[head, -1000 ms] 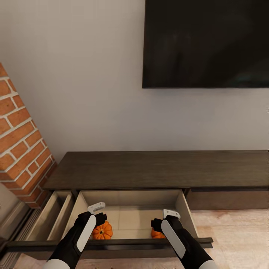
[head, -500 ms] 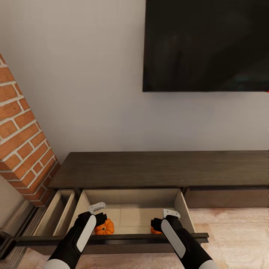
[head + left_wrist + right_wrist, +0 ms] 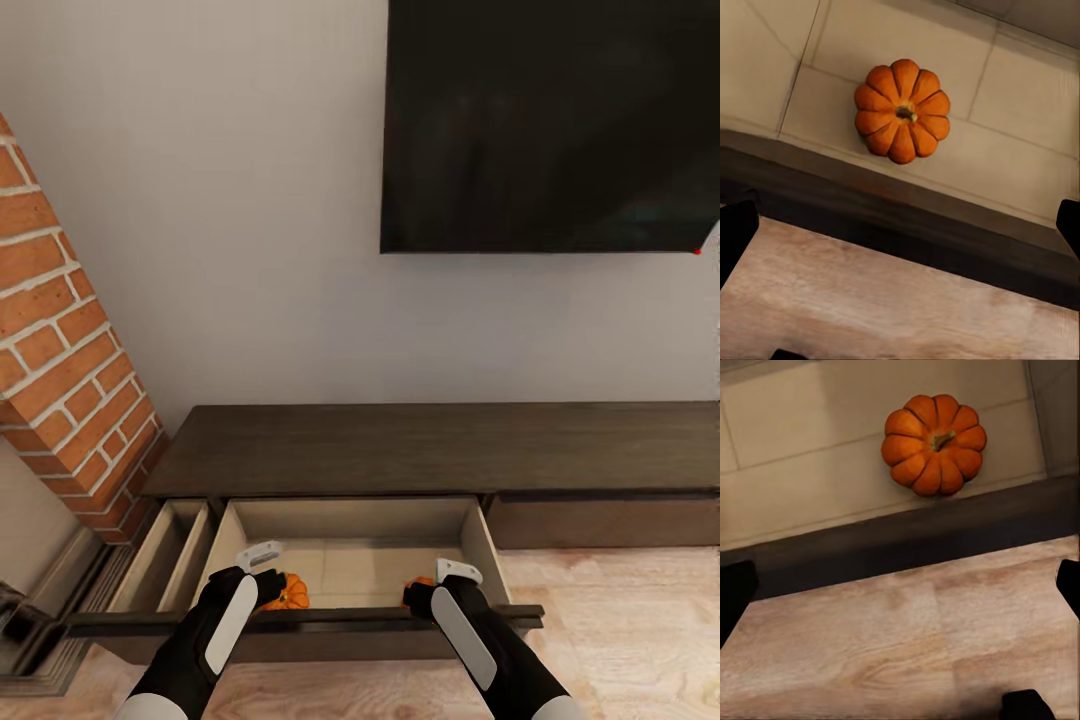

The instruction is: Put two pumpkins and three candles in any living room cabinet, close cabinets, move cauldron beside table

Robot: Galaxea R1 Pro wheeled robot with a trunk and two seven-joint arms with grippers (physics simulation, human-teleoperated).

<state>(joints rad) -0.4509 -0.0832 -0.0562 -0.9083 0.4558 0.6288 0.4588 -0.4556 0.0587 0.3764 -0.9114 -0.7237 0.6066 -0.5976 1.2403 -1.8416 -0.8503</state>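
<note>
While both arms' fingers [image 3: 262, 563] spread wide, pumpkins [image 3: 902, 110] rest inside the cabinet [image 3: 420, 450] drawer.

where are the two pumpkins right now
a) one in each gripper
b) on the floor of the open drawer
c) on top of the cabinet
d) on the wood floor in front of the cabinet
b: each wrist view shows a pumpkin sitting free on the pale floor of the open drawer, behind its dark front edge, with the fingertips spread wide and holding nothing.
</note>
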